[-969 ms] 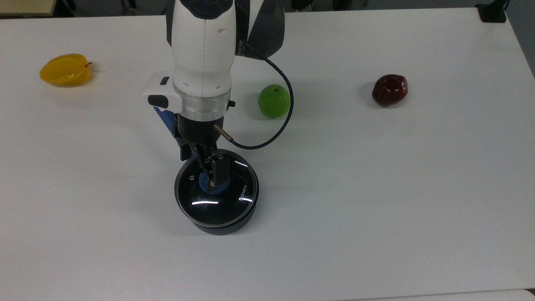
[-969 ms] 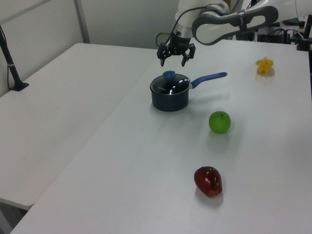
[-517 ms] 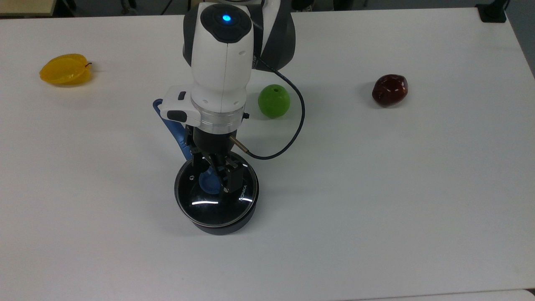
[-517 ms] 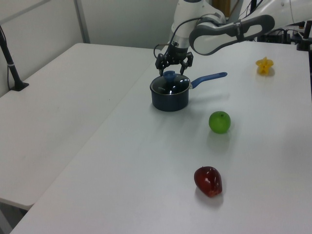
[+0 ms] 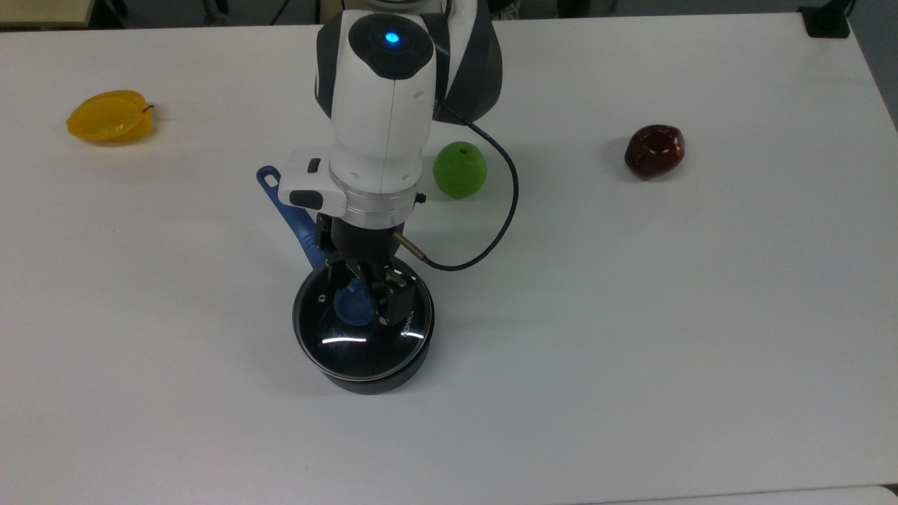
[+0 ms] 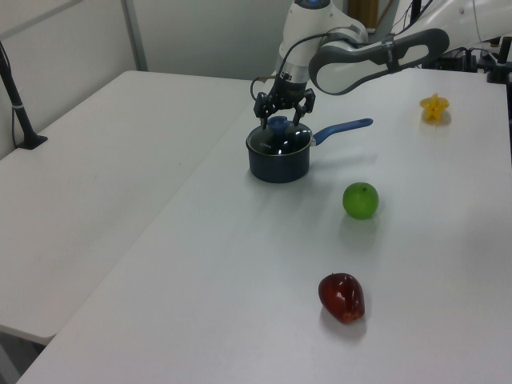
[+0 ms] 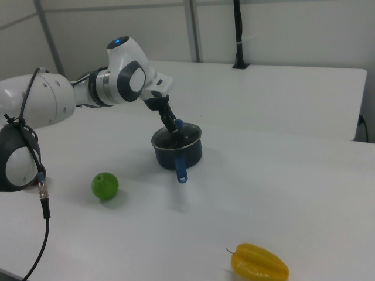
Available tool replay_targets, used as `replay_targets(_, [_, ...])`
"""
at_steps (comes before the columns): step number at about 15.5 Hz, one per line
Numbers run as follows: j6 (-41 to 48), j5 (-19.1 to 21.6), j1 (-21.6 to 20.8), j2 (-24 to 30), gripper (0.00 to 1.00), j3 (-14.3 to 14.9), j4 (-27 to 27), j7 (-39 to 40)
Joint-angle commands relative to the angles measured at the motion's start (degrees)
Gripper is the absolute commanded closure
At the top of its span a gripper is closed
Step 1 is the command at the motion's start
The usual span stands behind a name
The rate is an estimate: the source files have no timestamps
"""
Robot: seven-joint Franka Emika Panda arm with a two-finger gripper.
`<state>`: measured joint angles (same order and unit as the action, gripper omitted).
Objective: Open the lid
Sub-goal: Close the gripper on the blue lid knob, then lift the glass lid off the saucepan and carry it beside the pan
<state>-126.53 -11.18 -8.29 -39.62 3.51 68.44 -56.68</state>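
Straddling the knob before the squeeze

My gripper [image 6: 281, 117] hangs over the lid [image 5: 363, 324], which sits flat on the saucepan [image 6: 278, 160] in mid-table, and my fingers [image 5: 398, 303] are spread wide on either side of the blue knob [image 5: 351, 306]. Judging from the top view, I should centre the knob between them, sink lower, close firmly, then lift straight up so the glass does not tip or drag the pan.
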Motion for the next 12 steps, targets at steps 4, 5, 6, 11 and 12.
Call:
replay_targets(4, [-0.73, -1.3, -0.68, -0.64, 0.52, 0.89, -0.94, 0.25])
replay_targets(5, [-0.73, -1.3, -0.68, -0.64, 0.56, 0.98, -0.94, 0.26])
replay_targets(6, [-0.73, -1.3, -0.68, -0.55, 0.59, 1.06, -0.94, 0.52])
replay_targets(11, [0.15, -0.95, -0.24, 2.08, 0.62, 1.06, -0.77, 1.31])
replay_targets(12, [0.15, -0.78, -0.06, 3.57, 0.63, 1.06, -0.68, 1.83])
